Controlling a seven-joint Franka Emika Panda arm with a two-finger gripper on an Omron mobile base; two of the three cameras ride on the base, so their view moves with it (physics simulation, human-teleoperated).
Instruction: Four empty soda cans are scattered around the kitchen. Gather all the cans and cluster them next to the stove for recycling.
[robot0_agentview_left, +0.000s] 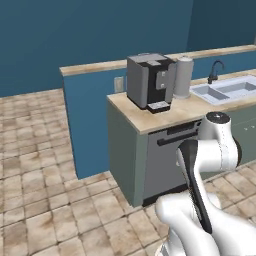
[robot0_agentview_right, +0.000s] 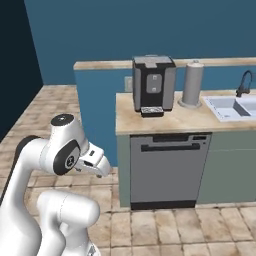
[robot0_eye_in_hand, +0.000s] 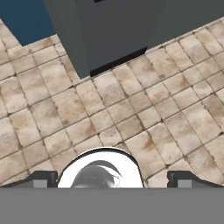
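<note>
Right now I have the hand (robot0_eye_in_hand: 112, 179) spread wide with nothing between its fingertips (robot0_eye_in_hand: 43, 179), which sit far apart at the bottom of the hand view. It points down at the brown tiled floor (robot0_eye_in_hand: 131, 113) in front of the grey dishwasher (robot0_agentview_right: 169, 167).

I take the coffee machine (robot0_agentview_right: 153, 84) as my landmark. It stands on the beige worktop (robot0_agentview_right: 150, 122), directly above the dishwasher and close to the worktop's end. Just beside the coffee machine, on the sink side, stands a tall silver cylinder (robot0_agentview_right: 192, 84), upright and about as high as the machine. Beyond that cylinder lies the pale sink (robot0_agentview_right: 232, 107) with a dark tap (robot0_agentview_right: 244, 82) behind it. Behind the coffee machine runs a blue half-wall (robot0_agentview_left: 92, 115) with a beige cap, and a wall socket (robot0_agentview_left: 119, 83) shows on it just beside the machine.

From the base cameras I can pick out no soda can on the stretch of worktop around the coffee machine, nor on the floor below it. The arm (robot0_agentview_right: 55, 165) is folded close to my base, the hand at about worktop height, well back from the dishwasher.
</note>
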